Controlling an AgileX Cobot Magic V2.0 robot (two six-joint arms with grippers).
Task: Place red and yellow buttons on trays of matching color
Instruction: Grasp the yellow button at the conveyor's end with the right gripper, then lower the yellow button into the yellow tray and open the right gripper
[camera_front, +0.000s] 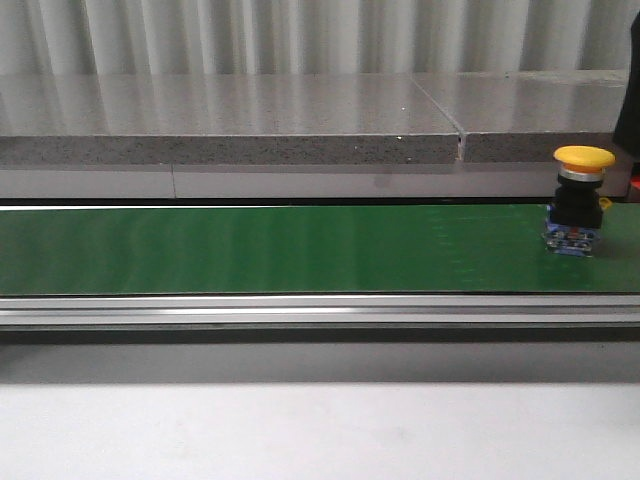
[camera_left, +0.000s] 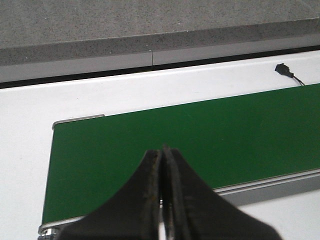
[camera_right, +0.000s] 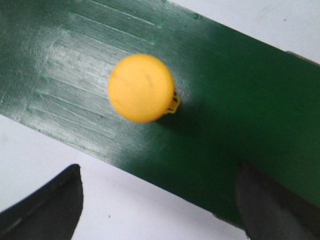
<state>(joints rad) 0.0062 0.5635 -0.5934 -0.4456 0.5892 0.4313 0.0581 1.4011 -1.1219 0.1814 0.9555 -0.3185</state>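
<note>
Yellow button waiting on the green belt, right pincer poised above it.

The yellow button (camera_front: 582, 200) stands upright at the far right of the front view, on the green belt (camera_front: 280, 250); no tray shows in any view. In the right wrist view its yellow cap (camera_right: 141, 88) sits upper centre, with the right pincer (camera_right: 160, 200) spread wide, one finger at each lower corner, apart from the button and holding nothing. The left pincer (camera_left: 163, 190) is closed, fingers pressed together and empty, at the bottom of its view over the belt's end. The step in hand looks like the approach for pickup; next, the right pincer would need to centre over the cap, descend and close around the body.
</note>
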